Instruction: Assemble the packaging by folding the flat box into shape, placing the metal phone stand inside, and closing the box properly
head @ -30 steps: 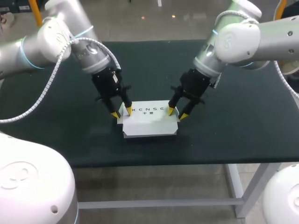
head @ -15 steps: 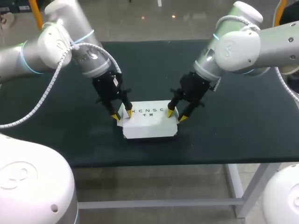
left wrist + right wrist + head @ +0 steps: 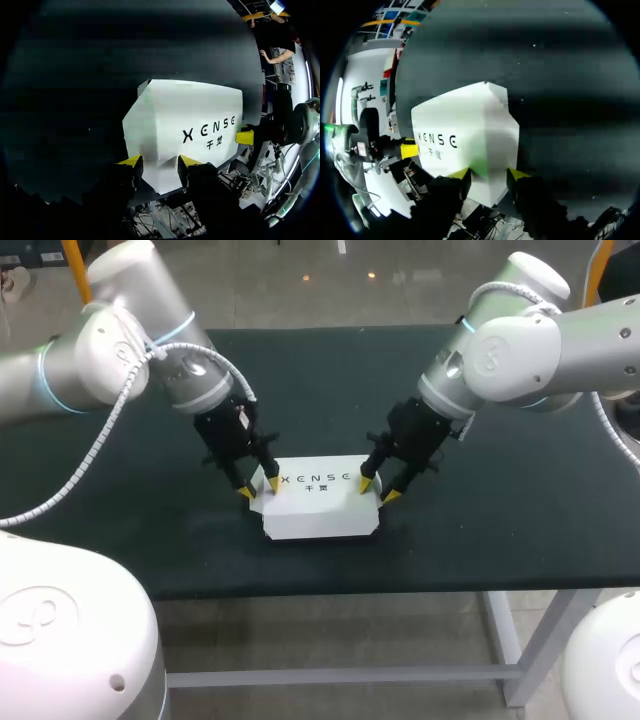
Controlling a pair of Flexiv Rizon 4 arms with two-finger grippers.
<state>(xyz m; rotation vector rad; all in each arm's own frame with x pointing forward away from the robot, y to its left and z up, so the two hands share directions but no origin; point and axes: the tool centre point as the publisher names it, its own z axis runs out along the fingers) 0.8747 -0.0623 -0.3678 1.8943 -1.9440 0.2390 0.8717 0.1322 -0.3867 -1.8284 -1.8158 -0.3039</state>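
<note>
A white cardboard box (image 3: 320, 508) with dark print on its lid lies folded into shape, lid up, near the middle front of the table. My left gripper (image 3: 259, 487) stands open over the box's left end, one yellow tip on the lid and the other just outside the end. My right gripper (image 3: 378, 490) is open and straddles the right end the same way. In the left wrist view the box (image 3: 185, 110) runs ahead from between the left gripper (image 3: 160, 160) tips. The right wrist view shows the box (image 3: 465, 125) likewise at the right gripper (image 3: 489, 173). No phone stand shows.
The box rests on a dark mat (image 3: 500, 520) that covers the tabletop. Nothing else lies on it. The table's front edge (image 3: 400, 585) runs close in front of the box.
Both arms have swung slightly at the wrist while their yellow tips stayed at the box's two ends. The box lies about where it was.
</note>
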